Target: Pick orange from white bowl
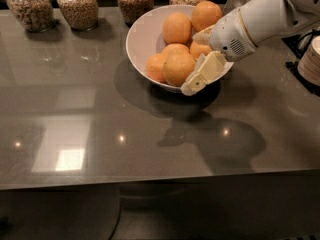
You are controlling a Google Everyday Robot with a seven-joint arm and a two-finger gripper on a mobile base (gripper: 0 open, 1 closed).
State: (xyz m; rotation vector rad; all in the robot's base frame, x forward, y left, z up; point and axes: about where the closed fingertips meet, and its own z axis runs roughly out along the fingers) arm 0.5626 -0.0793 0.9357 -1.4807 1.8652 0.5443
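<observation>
White bowl (136, 44) sits toward the far edge of the tabletop (100, 134), right of centre, holding a pile of oranges (177, 28) heaped above its rim.

Gripper (193, 62) is at the bowl's near-right side, reaching in from the right edge. Its jaws stand apart, and one orange (200, 49) lies partly between them. Contact cannot be confirmed, so nothing is grasped yet.

Risks:
- The lower finger (204, 74) crosses the near rim, and I cannot tell whether it is inside or outside the wall. If outside, closing would pinch the rim and could drag or tip the bowl.
- The fruit is round and crowded, so the front orange (177, 68) could be nudged and roll out.

The surface is dark, glossy and hard. It shows light glints and the arm's shadow, so a bowl would likely slide on it. Four grain jars (77, 5) stand along the far edge, with stacked plates (311, 59) at the right edge. The room below the near edge is dim.
</observation>
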